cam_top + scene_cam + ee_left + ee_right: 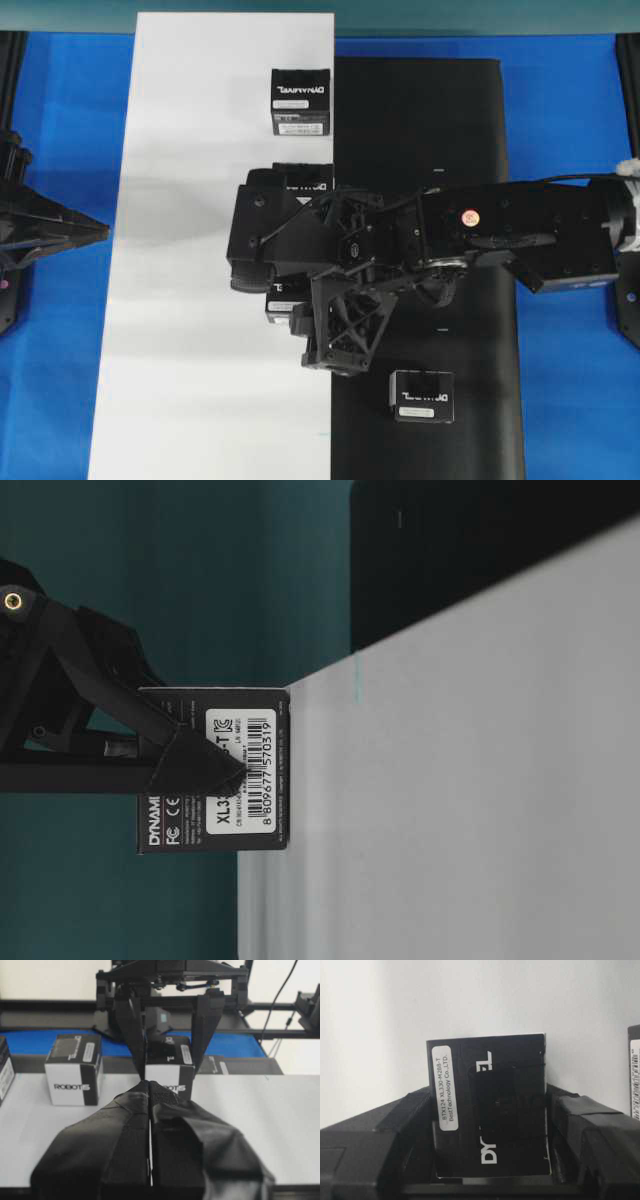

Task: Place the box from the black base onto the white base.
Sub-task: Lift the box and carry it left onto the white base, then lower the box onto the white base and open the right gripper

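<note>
My right gripper [283, 293] reaches across onto the white base [200, 300] and is shut on the box [285, 307], a black carton with a white sticker. The right wrist view shows the box [487, 1105] squeezed between both fingers over the white sheet [470, 995]. In the left wrist view the box [169, 1067] sits low on the white base [250, 1110] between the right gripper's fingers [202, 1030]. My left gripper [150, 1085] is shut and empty, and stays back at the left edge [95, 228]. The black base [440, 120] lies to the right.
Two like boxes stand on the white base, one far [301, 100] and one close beside the gripper [303, 178]. A fourth box [422, 395] lies on the black base near the front. Blue table [570, 100] surrounds both sheets.
</note>
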`<state>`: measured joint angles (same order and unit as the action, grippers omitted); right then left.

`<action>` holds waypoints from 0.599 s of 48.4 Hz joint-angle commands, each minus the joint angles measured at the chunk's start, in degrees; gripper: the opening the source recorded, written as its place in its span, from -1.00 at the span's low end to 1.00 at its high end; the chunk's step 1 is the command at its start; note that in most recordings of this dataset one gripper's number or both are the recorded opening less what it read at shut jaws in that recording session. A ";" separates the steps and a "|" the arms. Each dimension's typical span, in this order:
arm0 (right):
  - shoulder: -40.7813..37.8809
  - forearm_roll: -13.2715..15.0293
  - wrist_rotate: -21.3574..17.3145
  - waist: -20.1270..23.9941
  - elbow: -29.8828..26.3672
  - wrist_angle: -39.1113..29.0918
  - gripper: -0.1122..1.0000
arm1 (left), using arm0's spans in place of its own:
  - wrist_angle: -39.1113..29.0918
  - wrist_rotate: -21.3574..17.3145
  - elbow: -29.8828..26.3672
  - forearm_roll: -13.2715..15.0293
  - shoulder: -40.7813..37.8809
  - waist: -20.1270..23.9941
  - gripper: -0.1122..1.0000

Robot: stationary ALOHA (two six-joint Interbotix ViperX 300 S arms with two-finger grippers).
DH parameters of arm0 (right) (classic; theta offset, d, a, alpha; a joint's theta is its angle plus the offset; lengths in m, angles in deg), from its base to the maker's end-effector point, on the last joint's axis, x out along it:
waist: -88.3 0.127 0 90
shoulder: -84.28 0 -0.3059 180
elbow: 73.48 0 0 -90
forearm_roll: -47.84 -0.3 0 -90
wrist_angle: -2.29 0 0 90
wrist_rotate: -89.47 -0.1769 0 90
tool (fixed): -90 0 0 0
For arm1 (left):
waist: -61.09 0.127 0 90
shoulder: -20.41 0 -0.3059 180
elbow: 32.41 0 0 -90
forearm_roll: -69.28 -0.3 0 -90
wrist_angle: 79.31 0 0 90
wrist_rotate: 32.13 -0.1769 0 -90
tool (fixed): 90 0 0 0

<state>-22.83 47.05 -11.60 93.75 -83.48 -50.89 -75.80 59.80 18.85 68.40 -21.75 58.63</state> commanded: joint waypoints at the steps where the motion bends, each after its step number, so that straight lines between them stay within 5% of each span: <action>1: -0.62 0.44 0.09 0.09 -0.09 0.35 0.31 | 0.35 0.09 -1.49 -0.09 -0.18 -0.09 -0.88; 15: -0.70 5.71 0.18 0.97 0.00 1.85 0.94 | 0.26 0.00 -1.49 -0.09 -0.18 -0.09 -0.88; 19: -0.70 8.09 0.26 1.58 -0.09 2.37 0.99 | 0.35 0.09 -1.49 -0.09 -0.18 -0.09 -0.88; 29: 0.00 8.00 -0.35 2.02 0.00 3.25 0.98 | -0.35 0.00 -1.49 -0.09 -0.18 -0.09 -0.88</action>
<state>-22.92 54.96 -11.78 95.33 -83.30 -48.34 -75.97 59.80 18.94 68.40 -21.75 58.63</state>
